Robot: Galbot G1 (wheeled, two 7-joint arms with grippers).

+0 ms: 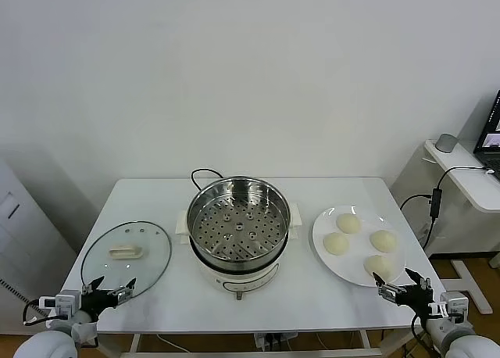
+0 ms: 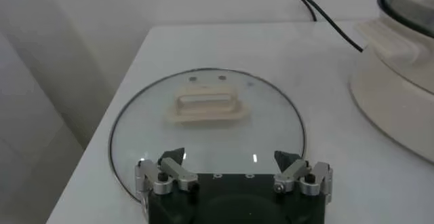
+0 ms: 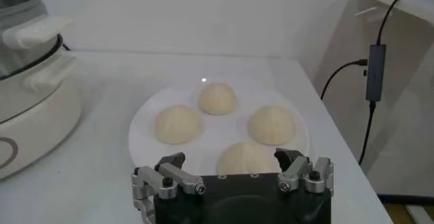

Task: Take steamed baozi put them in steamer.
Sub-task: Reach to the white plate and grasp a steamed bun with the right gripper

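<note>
Fingers spread wide, both grippers hover empty at the white table's (image 1: 156, 194) near edge: left gripper (image 1: 109, 288) over a round glass lid (image 1: 125, 252), right gripper (image 1: 402, 284) by four smooth baozi (image 3: 178, 123) on a plate (image 1: 322, 233), beside the shiny perforated steamer (image 1: 238, 221).

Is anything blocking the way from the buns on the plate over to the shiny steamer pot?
Nothing visible does. The four buns sit on the white plate right of the steamer, with only bare table between. The steamer is uncovered; its glass lid lies on its other side. The right hand waits open at the plate's near edge.
</note>
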